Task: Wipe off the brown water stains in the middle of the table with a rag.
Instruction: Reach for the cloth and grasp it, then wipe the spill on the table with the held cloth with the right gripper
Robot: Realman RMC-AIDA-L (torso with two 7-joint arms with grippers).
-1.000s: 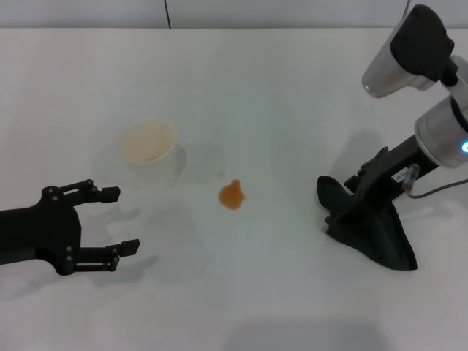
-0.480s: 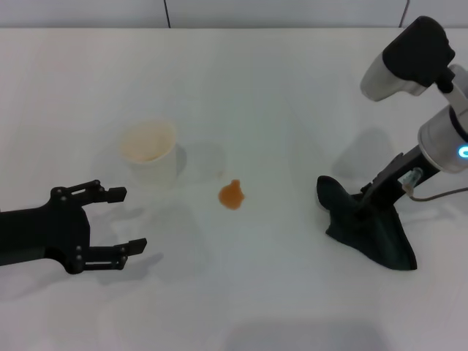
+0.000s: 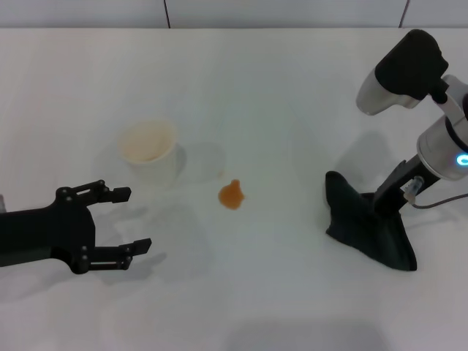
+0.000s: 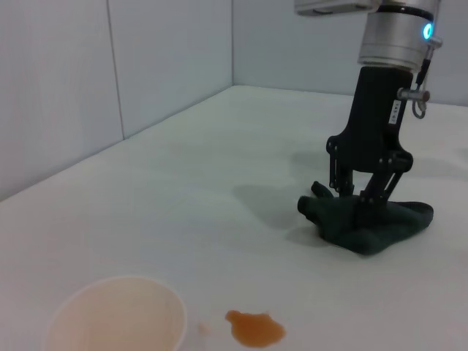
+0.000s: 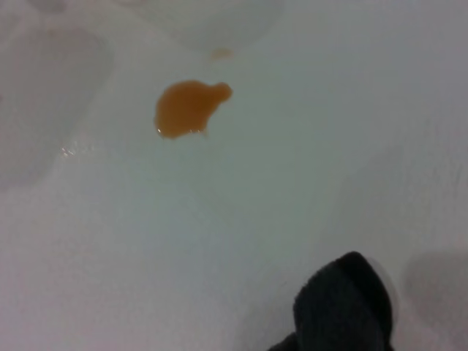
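The right gripper (image 4: 363, 197) is planted on the rag (image 3: 369, 230), its two fingers (image 4: 340, 174) seen in the left wrist view straddling a raised fold of the cloth with the tips pressed into it, so the rag is taken to be pinched between them. In the head view the rag is found at about 4 o'clock on the table (image 3: 278, 88), spread in loose folds with one pointed corner raised toward 10 o'clock, and the right arm is seen rising from it toward 1 o'clock. The brown water stains (image 3: 232, 194) are shown as one small orange-brown blob near the middle of the table, well apart from the rag, toward 9 o'clock from it. A white paper cup (image 3: 150, 151) is stood upright near the stain, at about 10 o'clock from it. The left gripper (image 3: 118, 219) is held low at about 8 o'clock, its fingers spread wide and holding nothing.
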